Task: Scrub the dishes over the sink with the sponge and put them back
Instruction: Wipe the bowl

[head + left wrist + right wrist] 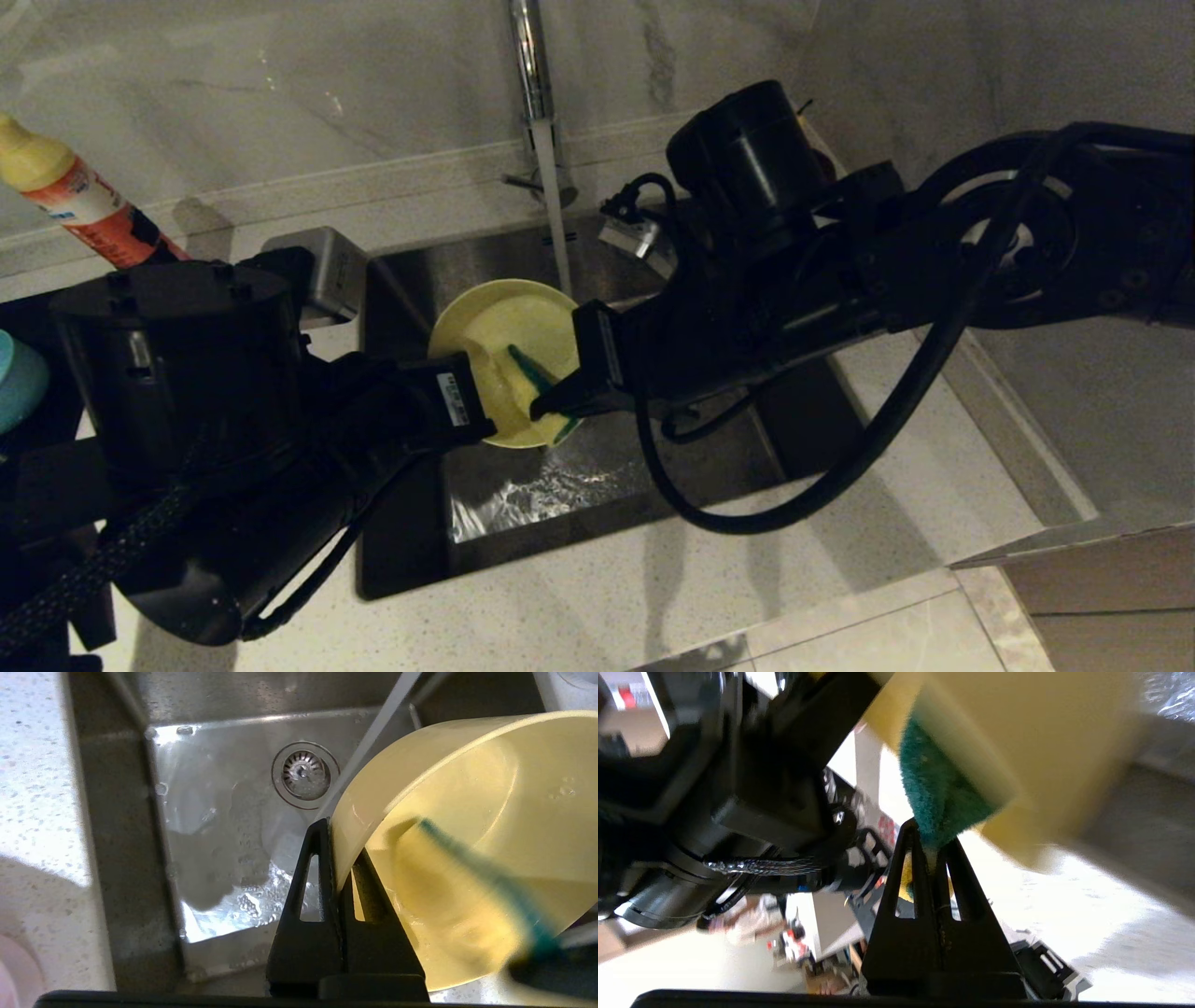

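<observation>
A pale yellow bowl (495, 327) hangs tilted over the sink (597, 476), its hollow facing right. My left gripper (474, 403) is shut on the bowl's rim; in the left wrist view the fingers (338, 854) pinch the bowl's (467, 779) wall. My right gripper (560, 399) is shut on the sponge (530, 369), which reaches into the bowl. The right wrist view shows the green face of the sponge (936, 788) clamped at the gripper's (931, 847) tips, against the bowl (1041, 742). The sponge (472, 882) shows blurred in the left wrist view.
Water runs from the chrome tap (530, 65) in a thin stream (558, 224) behind the bowl. The drain strainer (306, 774) sits below. A light blue bowl (14, 378) shows at the left edge, a bottle (75, 196) at the back left, and a steel box (325, 271) by the sink.
</observation>
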Motion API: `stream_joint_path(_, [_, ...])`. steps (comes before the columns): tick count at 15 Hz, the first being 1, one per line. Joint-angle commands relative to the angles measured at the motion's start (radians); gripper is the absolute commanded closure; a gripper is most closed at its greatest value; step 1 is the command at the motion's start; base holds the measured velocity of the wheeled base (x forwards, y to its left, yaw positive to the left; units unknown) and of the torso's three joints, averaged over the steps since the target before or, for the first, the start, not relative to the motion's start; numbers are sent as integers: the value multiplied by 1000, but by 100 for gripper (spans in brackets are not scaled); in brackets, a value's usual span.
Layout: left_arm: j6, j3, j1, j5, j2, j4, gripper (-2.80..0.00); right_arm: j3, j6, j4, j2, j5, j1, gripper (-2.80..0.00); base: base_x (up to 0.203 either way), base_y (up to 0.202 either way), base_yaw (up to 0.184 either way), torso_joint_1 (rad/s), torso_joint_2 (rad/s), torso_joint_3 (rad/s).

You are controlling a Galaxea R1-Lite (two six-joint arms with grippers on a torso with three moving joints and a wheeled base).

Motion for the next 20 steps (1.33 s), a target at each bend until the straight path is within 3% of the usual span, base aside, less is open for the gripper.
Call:
stream_joint_path(1, [-2, 5, 0, 4, -4, -5, 0, 1, 3, 7, -29, 3, -39, 0, 0, 0, 0, 0, 0, 0])
stream_joint_path(13, [4, 93, -3, -5, -2, -36, 0, -2, -3, -59, -45, 3, -47, 0, 0, 0, 0, 0, 0, 0])
stream_joint_path(20, [9, 99, -2, -7, 11, -63, 0, -1, -6, -63, -59, 3, -1, 0, 0, 0, 0, 0, 0, 0])
